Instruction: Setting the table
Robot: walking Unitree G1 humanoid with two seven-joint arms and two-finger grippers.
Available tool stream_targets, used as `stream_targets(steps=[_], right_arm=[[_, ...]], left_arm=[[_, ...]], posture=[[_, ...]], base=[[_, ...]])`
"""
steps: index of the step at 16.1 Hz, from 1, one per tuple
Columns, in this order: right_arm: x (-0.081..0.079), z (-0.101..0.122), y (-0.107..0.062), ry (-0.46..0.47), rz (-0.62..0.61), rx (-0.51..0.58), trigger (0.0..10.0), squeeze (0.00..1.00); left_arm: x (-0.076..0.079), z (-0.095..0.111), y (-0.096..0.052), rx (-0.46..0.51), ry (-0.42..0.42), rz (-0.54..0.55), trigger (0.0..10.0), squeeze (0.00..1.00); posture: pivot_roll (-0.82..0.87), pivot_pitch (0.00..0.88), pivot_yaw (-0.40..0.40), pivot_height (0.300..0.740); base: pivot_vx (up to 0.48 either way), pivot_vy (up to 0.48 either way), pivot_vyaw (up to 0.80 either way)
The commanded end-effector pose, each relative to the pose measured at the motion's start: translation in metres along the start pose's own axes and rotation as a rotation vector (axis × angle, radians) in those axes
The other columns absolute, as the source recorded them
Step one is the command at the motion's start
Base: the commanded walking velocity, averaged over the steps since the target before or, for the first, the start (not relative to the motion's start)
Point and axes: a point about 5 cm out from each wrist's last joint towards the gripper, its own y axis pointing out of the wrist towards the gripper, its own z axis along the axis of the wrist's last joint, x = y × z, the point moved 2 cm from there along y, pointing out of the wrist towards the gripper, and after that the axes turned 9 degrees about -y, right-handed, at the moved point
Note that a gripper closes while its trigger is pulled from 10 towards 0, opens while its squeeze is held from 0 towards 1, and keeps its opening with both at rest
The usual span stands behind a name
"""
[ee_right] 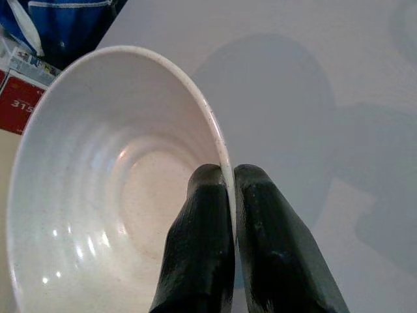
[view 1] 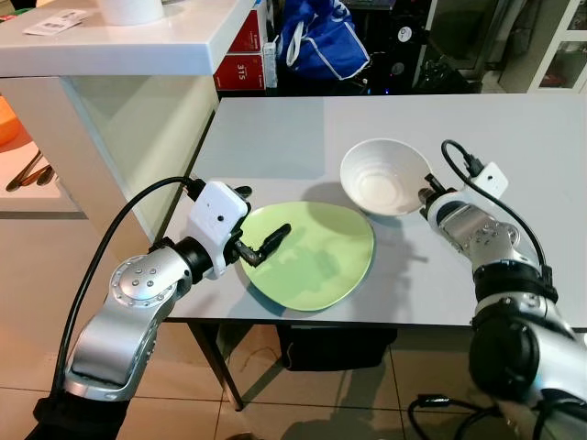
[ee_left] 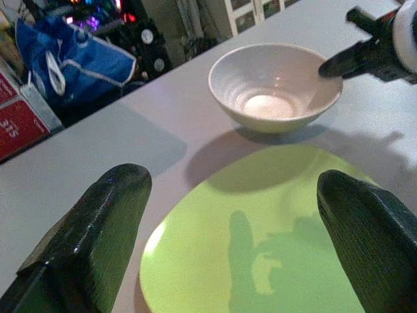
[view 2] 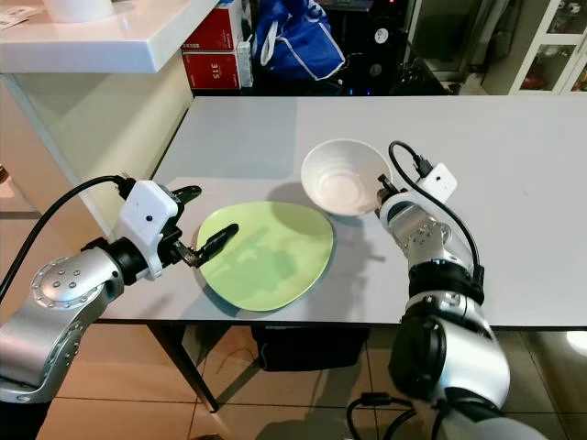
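A white bowl [view 1: 386,176] sits on the grey desk [view 1: 514,137], just beyond a green plate [view 1: 312,255] at the near edge. The right claw [ee_right: 231,179] pinches the bowl's rim on its right side, one finger inside, one outside. The left claw [view 1: 252,229] hangs wide over the plate's left edge, gripping nothing
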Motion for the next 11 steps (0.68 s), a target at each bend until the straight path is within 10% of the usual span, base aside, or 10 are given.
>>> stream_targets(steps=[1, 11], right_arm=[[-0.011, 0.013, 0.0, -0.015, 0.034, 0.042, 10.0, 0.0], [-0.042, 0.005, 0.005, -0.173, 0.092, -0.056, 10.0, 0.0]], left_arm=[[0.0, 0.002, -0.003, 0.005, 0.002, -0.01, 10.0, 0.0], [0.003, -0.001, -0.022, -0.032, 0.004, -0.01, 10.0, 0.0]], posture=[[0.0, 0.0, 0.04, 0.74], [0.05, 0.0, 0.01, 0.74]], base=[[0.0, 0.0, 0.0], [0.0, 0.0, 0.0]])
